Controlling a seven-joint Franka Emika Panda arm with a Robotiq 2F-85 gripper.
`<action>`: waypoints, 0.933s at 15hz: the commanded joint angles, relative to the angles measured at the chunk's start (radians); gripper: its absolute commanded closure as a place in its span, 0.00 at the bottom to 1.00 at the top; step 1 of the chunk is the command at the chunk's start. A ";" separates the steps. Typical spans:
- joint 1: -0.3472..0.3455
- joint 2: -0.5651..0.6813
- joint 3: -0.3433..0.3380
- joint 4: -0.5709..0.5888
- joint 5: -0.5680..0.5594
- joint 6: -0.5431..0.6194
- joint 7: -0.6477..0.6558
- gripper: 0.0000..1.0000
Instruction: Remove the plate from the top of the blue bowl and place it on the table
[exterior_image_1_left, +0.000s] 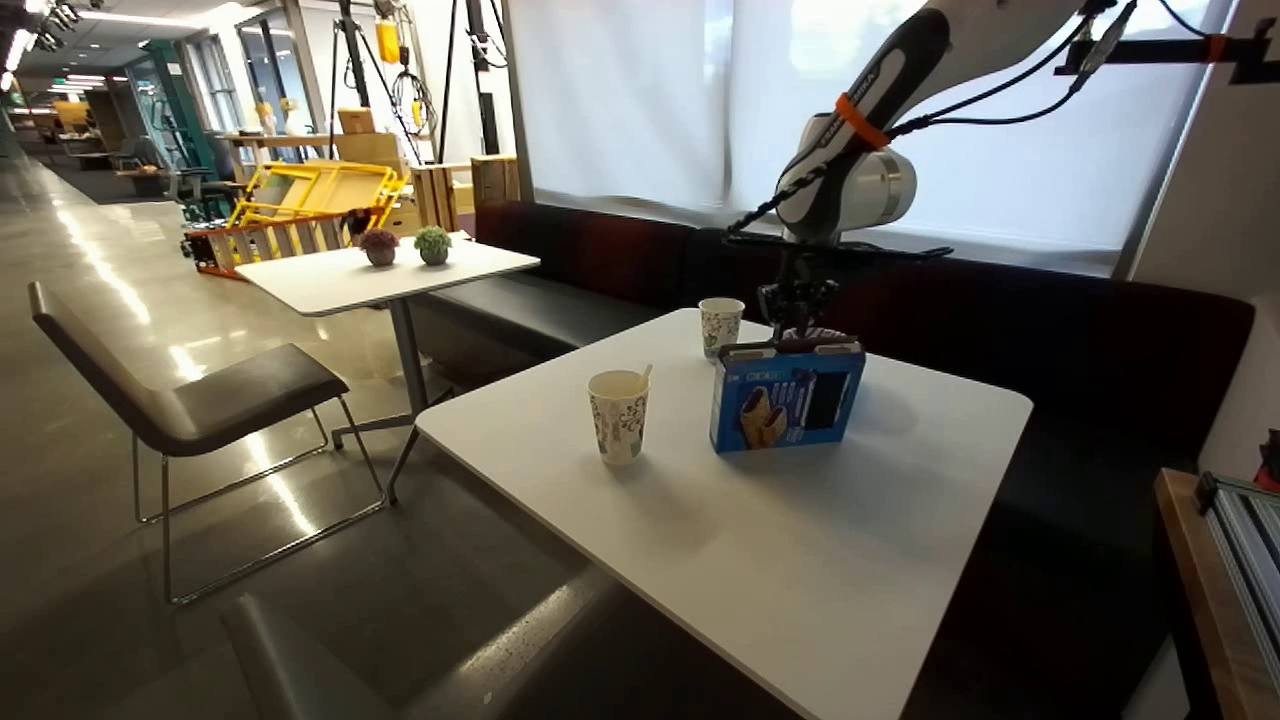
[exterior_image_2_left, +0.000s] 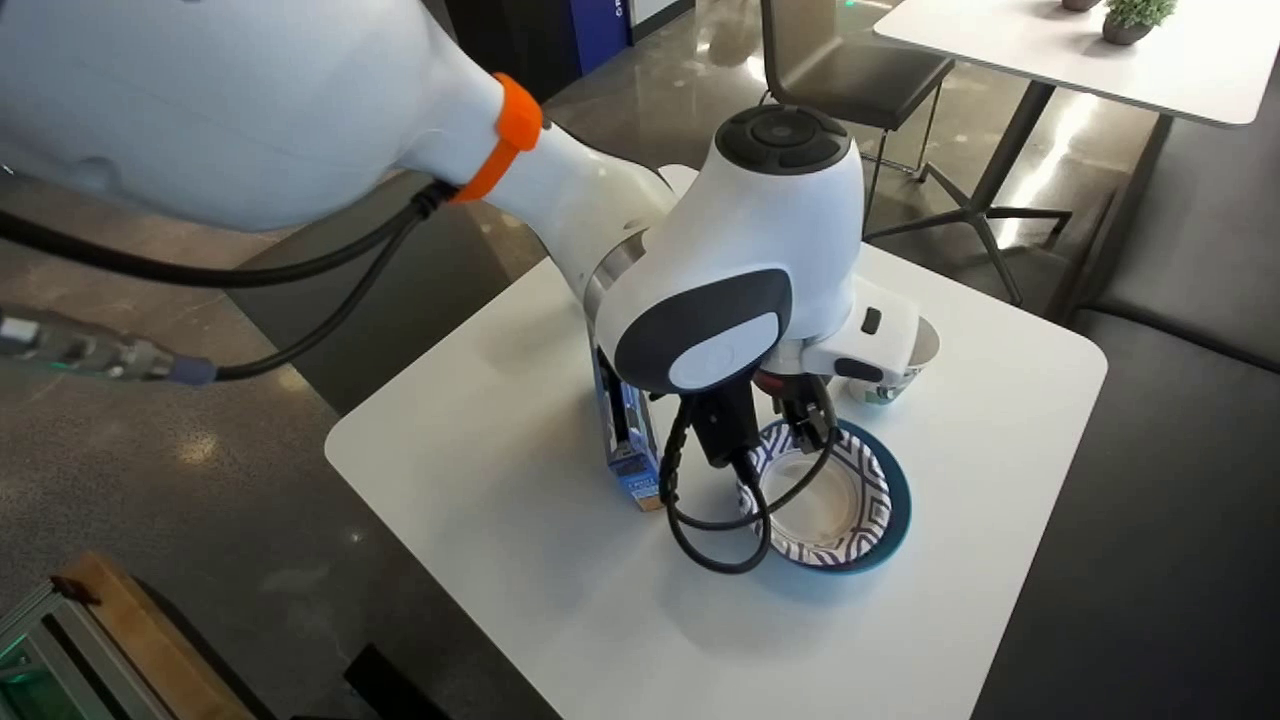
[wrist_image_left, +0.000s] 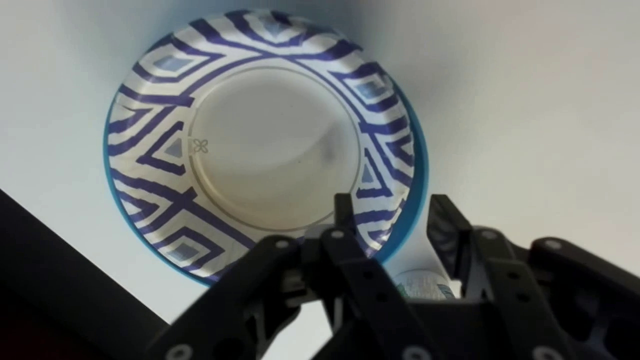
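Though it covers most of the blue bowl (wrist_image_left: 409, 225), the paper plate (wrist_image_left: 275, 150) leaves a thin blue edge showing, thickest at right in the wrist view. Plate on top of bowl, bowl on the white bench (exterior_image_2_left: 700, 650). Plate rim has dark purple-blue zigzags and diamonds; centre is plain and pale, with a ring line and a small flower mark (wrist_image_left: 200, 145). Fingers (wrist_image_left: 447, 230) stand apart above that rim: from the wrist, one shows over the plate, the other outside the bowl's edge, so plate rim and bowl edge both cross the gap. Contact with the plate: cannot tell from these angles. Black cable loop (exterior_image_2_left: 728, 567) hangs in front of the plate in an exterior view.

Just beside the bowl, upright paper cup (exterior_image_1_left: 720, 325) with vine print; partly behind the fingers in the wrist view. Near the bowl too, blue snack box (exterior_image_1_left: 785, 405) standing upright, pastry picture (exterior_image_1_left: 762, 418) on its front; in an exterior view it hides most of plate and bowl. Well apart from bowl, second paper cup (exterior_image_1_left: 618, 420), similar print, upright, pale stick (exterior_image_1_left: 646, 377) poking out the top. Panda arm (exterior_image_2_left: 780, 220) reaches over the bench in both exterior views, orange strap (exterior_image_2_left: 515, 115) around it.

Farther out: second bench (exterior_image_1_left: 320, 285) with two small potted plants (exterior_image_1_left: 432, 245), one reddish, one green. Brown chair (exterior_image_1_left: 240, 400) next to it; dark padded couch (exterior_image_1_left: 1050, 350) runs behind both benches, white shades (exterior_image_1_left: 630, 110) above.
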 joint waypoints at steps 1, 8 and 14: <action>-0.004 0.020 0.010 0.013 -0.012 -0.017 0.008 0.55; -0.009 0.035 0.024 0.018 -0.009 -0.006 -0.001 0.62; -0.014 0.045 0.022 0.021 -0.009 -0.007 -0.004 0.67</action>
